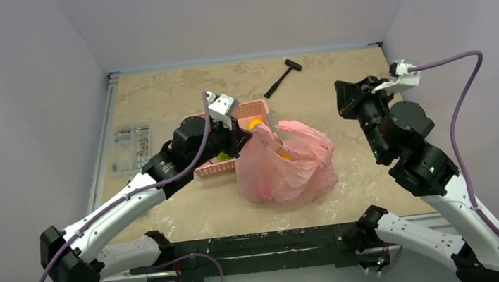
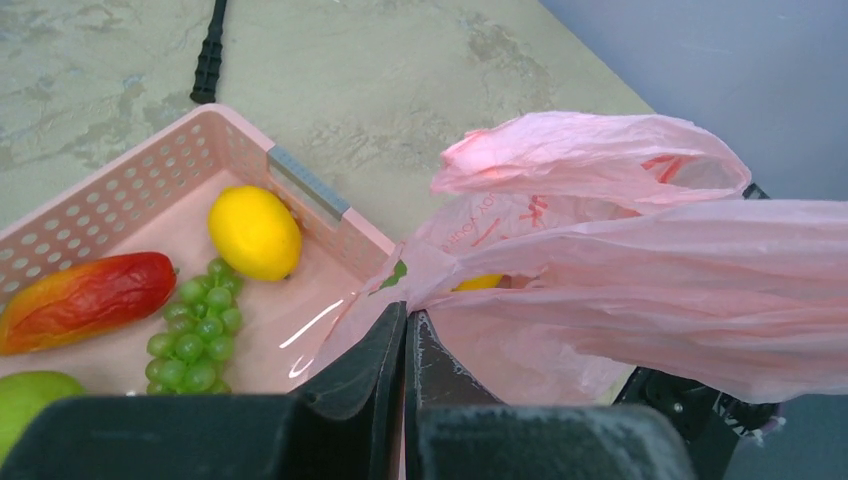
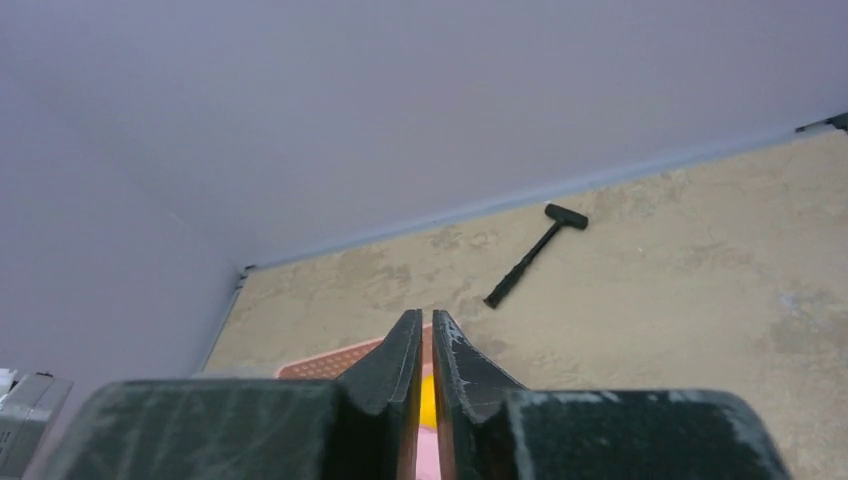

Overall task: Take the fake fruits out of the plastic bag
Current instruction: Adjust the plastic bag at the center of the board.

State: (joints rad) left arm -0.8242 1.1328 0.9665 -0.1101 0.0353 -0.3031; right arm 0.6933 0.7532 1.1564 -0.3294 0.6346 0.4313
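Left claw [image 2: 406,335]: clenched on a fold of the plastic bag [image 2: 640,290], which spreads to its 2 o'clock. Yellow fake fruit [image 2: 478,283] showing inside the bag mouth. Pink basket [image 2: 120,190] at 10 o'clock. Right claw [image 3: 421,340]: fingers pressed together on nothing, aloft; hammer [image 3: 527,258] at its 1 o'clock.

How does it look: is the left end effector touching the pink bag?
Touching. The left wrist view shows the left end effector shut on a fold of the plastic bag.
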